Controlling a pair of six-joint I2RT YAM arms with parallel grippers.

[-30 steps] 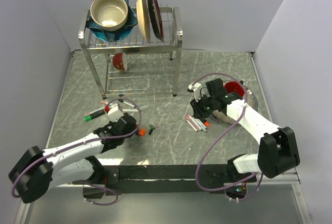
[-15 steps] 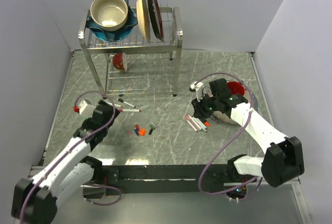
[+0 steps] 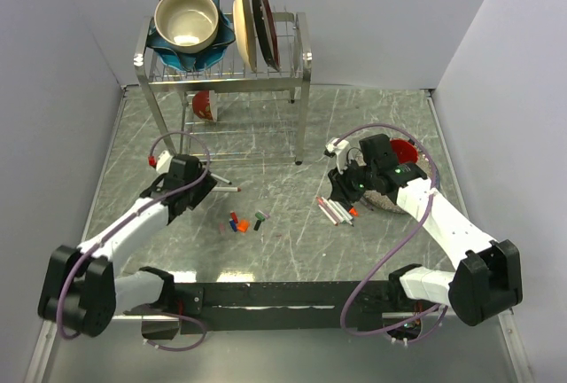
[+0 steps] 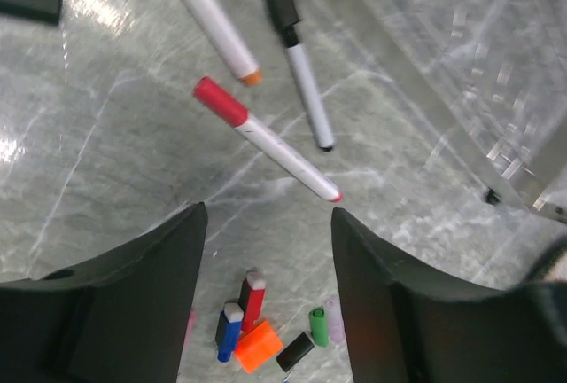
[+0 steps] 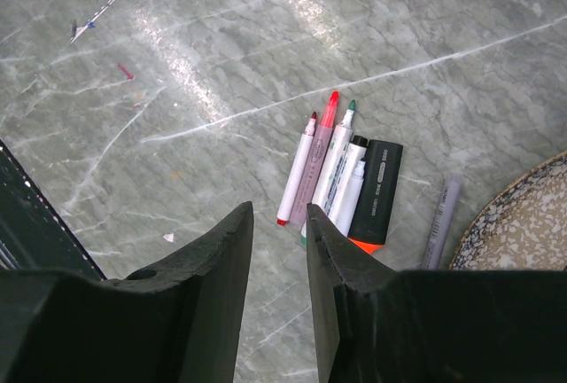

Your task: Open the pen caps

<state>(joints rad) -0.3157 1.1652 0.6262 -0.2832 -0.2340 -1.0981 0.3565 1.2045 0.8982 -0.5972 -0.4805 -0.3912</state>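
Note:
My left gripper [image 3: 204, 190] [image 4: 267, 214] hovers open and empty over the table, left of centre. Just ahead of it lie a white pen with a red cap [image 4: 266, 139] and a pen with a black cap [image 4: 297, 55]. A white pen with an orange tail end lies beside them. Loose pen caps [image 3: 244, 222] sit below the fingers: red [image 4: 251, 293], blue [image 4: 228, 330], orange [image 4: 259, 346], black [image 4: 294, 352] and green [image 4: 318, 326]. My right gripper [image 3: 341, 195] [image 5: 276, 213] stands narrowly open and empty beside a row of uncapped pens [image 5: 332, 170] [image 3: 337, 213].
A metal dish rack [image 3: 226, 64] with a bowl and plates stands at the back; its leg [image 4: 496, 170] is close to the left gripper. A black highlighter [image 5: 376, 190], a grey pen [image 5: 441, 219] and a speckled plate [image 5: 532, 223] lie by the right gripper.
The left arm left the pile of caps, swung out to the left, then came back towards the pens by the rack. The right arm has barely moved.

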